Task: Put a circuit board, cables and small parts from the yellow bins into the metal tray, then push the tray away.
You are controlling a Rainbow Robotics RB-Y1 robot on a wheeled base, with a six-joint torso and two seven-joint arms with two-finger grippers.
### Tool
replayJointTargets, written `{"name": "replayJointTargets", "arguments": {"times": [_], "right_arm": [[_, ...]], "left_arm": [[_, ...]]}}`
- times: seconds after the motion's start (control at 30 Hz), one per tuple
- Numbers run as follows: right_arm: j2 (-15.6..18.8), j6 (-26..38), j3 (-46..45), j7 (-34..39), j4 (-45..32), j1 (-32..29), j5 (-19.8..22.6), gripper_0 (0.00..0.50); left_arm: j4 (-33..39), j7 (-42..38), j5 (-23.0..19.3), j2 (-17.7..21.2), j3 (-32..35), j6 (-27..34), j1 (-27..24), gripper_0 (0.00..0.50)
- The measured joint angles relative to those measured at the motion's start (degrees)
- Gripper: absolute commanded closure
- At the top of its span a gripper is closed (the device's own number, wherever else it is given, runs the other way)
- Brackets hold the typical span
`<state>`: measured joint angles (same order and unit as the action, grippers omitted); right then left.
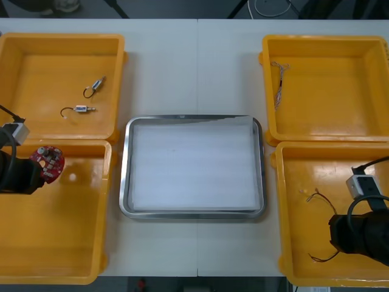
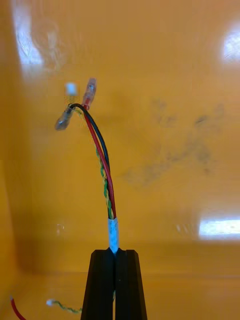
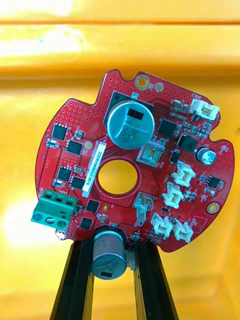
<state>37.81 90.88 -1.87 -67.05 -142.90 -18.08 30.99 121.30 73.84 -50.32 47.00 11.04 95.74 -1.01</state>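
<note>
The left pincer (image 3: 107,245) is clamping a red circuit board (image 3: 165,165) over a yellow bin (image 1: 61,243). The right pincer (image 2: 115,252) is pinching a cable (image 2: 102,155).

bright, even overhead light
white glare on the yellow bins (image 3: 50,45) and along the metal tray (image 1: 193,118) rim; shadows faint.

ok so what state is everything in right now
left gripper: jaws shut on red circuit board, over near-left bin
right gripper: jaws shut on red and black cable bundle
metal tray: nothing in it
small metal parts: loose in far-left bin
</note>
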Motion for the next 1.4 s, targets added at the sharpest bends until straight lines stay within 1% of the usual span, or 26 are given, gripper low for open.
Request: {"name": "replayJointTargets", "arguments": {"times": [0.17, 0.27, 0.37, 0.43, 0.47, 0.53, 0.63, 0.87, 1.0, 1.1, 1.17, 1.27, 1.4], "right_arm": [[0.0, 8.9, -6.5, 0.0, -4.0, 3.3, 6.4, 0.500], [0.1, 13.8, -10.3, 0.0, -5.1, 5.9, 10.7, 0.500], [0.6, 18.0, -13.6, 0.0, -5.2, 8.9, 15.0, 0.500], [1.2, 18.7, -15.1, 0.0, -5.2, 11.0, 17.0, 0.500], [1.8, 18.7, -15.9, 0.0, -5.2, 12.4, 18.2, 0.500], [2.9, 18.7, -16.7, 0.0, -5.2, 14.2, 19.8, 0.500], [5.0, 18.8, -17.1, 0.0, -5.3, 16.5, 21.2, 0.500], [9.3, 18.9, -17.1, 0.0, -5.4, 18.2, 24.9, 0.500], [10.8, 18.9, -17.1, 0.0, -5.4, 18.5, 26.7, 0.500], [11.5, 18.9, -17.1, 0.0, -5.4, 19.1, 27.9, 0.500], [11.9, 18.9, -17.1, 0.0, -5.4, 19.6, 29.2, 0.500], [12.5, 18.9, -17.1, 0.0, -5.4, 20.5, 31.1, 0.500], [12.7, 18.9, -17.0, -0.3, -5.4, 21.9, 31.7, 0.500]], "left_arm": [[4.6, -0.7, -0.9, 0.0, 1.8, 6.3, -0.8, 0.499], [7.2, -3.5, -1.7, 0.0, 1.8, 9.9, -2.4, 0.500], [9.3, -9.4, -4.2, 0.0, 1.8, 12.9, -5.0, 0.499], [10.1, -14.3, -6.6, 0.0, 1.7, 13.6, -7.2, 0.499], [10.6, -18.2, -7.9, 0.0, 1.3, 13.7, -8.9, 0.498], [11.7, -22.5, -8.5, 0.0, -0.1, 13.8, -11.4, 0.500], [13.0, -26.2, -8.6, 0.0, -4.5, 13.8, -15.4, 0.499], [13.3, -27.7, -8.6, -0.3, -19.4, 12.8, -23.6, 0.499], [13.3, -32.6, -6.6, -2.2, -26.0, 11.8, -27.1, 0.499], [12.7, -37.3, -5.1, -3.9, -30.2, 10.7, -29.1, 0.499], [11.4, -39.1, -4.4, -4.7, -32.6, 9.4, -30.1, 0.499], [8.9, -39.1, -3.2, -5.4, -36.3, 6.9, -31.1, 0.499], [6.2, -39.1, 0.0, -5.4, -41.0, 3.7, -31.7, 0.499]]}}
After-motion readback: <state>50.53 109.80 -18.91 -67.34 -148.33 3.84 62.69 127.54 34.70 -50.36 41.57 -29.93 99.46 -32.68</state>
